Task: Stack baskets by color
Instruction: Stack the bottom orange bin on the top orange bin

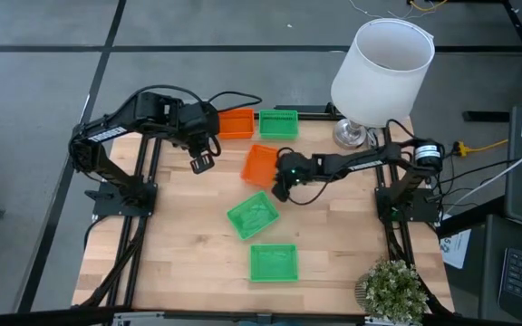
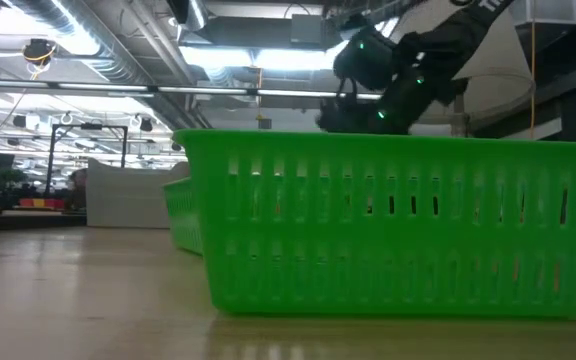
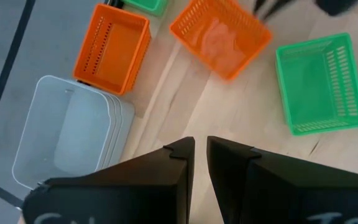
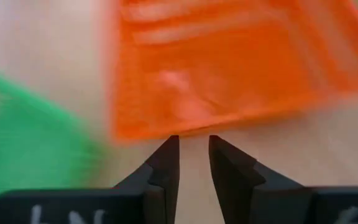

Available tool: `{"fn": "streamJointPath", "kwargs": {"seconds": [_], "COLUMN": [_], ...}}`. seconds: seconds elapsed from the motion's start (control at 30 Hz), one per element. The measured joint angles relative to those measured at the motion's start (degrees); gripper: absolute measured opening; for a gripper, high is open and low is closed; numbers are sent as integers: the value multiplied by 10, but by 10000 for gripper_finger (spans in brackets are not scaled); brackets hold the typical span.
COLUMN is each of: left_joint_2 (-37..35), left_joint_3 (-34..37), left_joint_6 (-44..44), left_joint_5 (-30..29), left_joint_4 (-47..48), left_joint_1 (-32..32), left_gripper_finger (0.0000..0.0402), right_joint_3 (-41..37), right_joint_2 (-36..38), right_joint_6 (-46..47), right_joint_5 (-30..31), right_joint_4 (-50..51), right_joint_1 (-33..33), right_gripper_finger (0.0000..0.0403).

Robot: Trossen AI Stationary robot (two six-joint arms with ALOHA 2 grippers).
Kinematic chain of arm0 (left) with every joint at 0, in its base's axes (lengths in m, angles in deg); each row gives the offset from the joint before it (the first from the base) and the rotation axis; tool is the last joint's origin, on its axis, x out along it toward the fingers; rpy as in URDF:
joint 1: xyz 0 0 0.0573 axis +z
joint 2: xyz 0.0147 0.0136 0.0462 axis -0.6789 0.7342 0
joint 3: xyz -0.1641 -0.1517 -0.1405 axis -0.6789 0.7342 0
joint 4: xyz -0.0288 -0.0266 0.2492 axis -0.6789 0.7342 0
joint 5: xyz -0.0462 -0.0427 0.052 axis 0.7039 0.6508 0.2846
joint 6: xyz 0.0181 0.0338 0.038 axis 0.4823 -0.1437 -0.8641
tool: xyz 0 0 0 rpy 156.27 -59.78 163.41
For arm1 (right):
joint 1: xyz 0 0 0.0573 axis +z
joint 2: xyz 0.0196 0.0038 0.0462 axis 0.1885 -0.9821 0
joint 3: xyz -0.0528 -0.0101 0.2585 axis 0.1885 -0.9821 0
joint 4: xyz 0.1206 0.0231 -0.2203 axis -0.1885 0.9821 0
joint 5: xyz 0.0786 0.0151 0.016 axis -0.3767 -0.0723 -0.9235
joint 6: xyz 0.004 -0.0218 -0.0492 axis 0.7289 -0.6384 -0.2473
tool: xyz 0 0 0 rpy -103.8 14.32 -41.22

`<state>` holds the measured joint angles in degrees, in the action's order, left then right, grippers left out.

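My right pincer point(image 4: 193, 144) is hovering narrowly parted, empty, just short of the middle orange basket point(image 1: 260, 164). My left pincer point(image 3: 200, 149), narrow and empty too, is showing grey baskets point(image 3: 67, 132) hidden from overhead.

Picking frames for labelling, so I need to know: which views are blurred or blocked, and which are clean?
Right wrist view: orange basket and green one smeared by blur. Low view: near green basket fills the frame, hiding most of the table. Left wrist view: sharp, grey stack clear. High view: evenly lit, all readable.
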<state>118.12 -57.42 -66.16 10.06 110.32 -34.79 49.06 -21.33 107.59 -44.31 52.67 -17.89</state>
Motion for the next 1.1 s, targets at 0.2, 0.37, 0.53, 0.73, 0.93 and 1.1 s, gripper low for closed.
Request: {"fn": "streamJointPath", "kwargs": {"seconds": [0.2, 0.37, 0.53, 0.73, 0.93, 1.1], "left_joint_2": [0, 0, 6, 14, 35, 68], "left_joint_3": [0, 0, 11, 64, 173, 237], "left_joint_6": [-1, -2, -2, -5, -55, -41], "left_joint_5": [0, 0, 0, 0, 28, 77], "left_joint_4": [0, -1, -45, -132, -311, -334], "left_joint_1": [0, 0, 0, 0, 1, 27], "left_gripper_finger": [34, 34, 34, 34, 47, 76], "right_joint_3": [0, 0, 0, 0, 0, 0], "right_joint_2": [20, 66, 159, 297, 401, 452], "right_joint_6": [-24, -27, -53, -53, -44, -21], "right_joint_5": [-177, -172, -179, -150, -67, -43], "right_joint_4": [-52, 41, 142, 224, 279, 330], "right_joint_1": [1, 1, -1, 29, 85, 124], "right_gripper_finger": [87, 87, 87, 87, 87, 87]}}
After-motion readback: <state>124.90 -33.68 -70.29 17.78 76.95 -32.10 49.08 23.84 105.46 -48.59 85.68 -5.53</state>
